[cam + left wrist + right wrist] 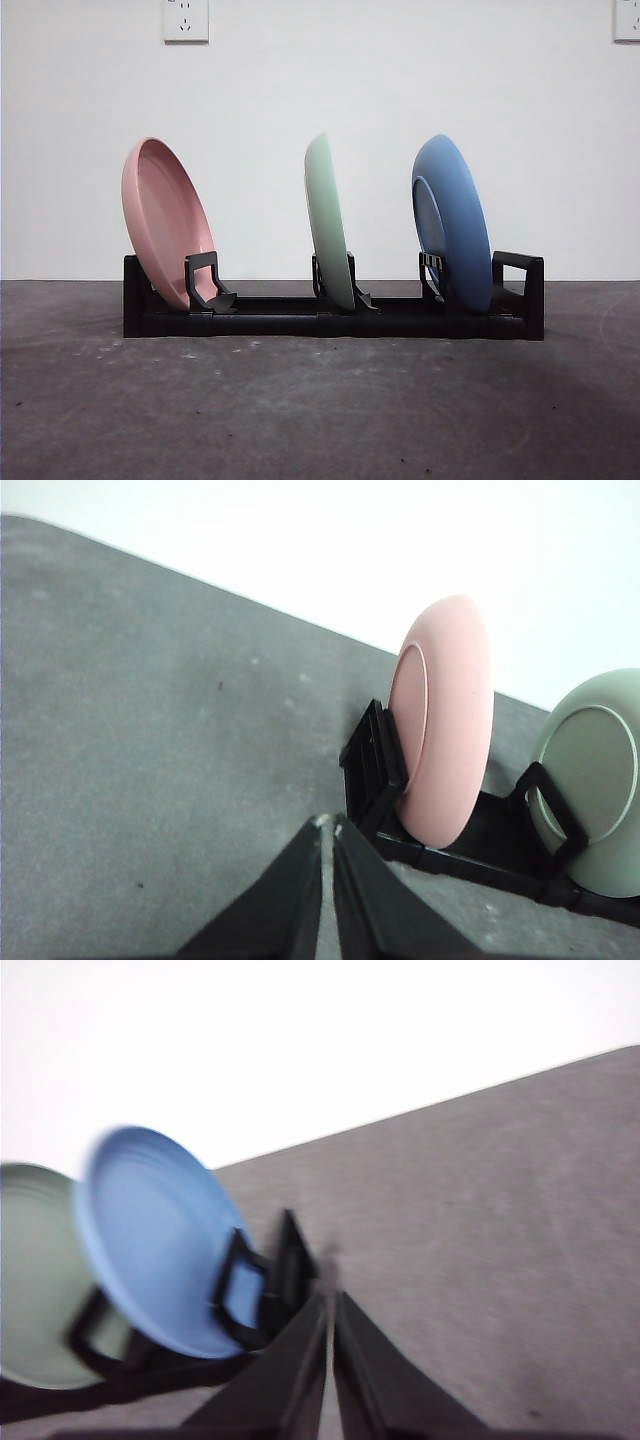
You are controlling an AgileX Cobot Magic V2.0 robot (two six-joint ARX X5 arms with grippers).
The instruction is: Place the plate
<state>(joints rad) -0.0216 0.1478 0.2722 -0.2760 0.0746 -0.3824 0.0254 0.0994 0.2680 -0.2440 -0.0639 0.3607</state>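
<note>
Three plates stand on edge in a black rack (pixel 330 320) on the grey table: a pink plate (pixel 165 222) at the left end, a pale green plate (pixel 328 225) in the middle, a blue plate (pixel 455 225) at the right end. My left gripper (pixel 328 825) is shut with nothing in it, a short way off the rack's pink plate (pixel 445 720) end. My right gripper (pixel 330 1300) is shut and holds nothing, just off the rack's end by the blue plate (pixel 160 1250). Neither gripper shows in the front view.
A white wall with two power sockets (pixel 186 18) rises behind the rack. The grey tabletop (pixel 320 410) stretches in front of the rack and to both sides of it.
</note>
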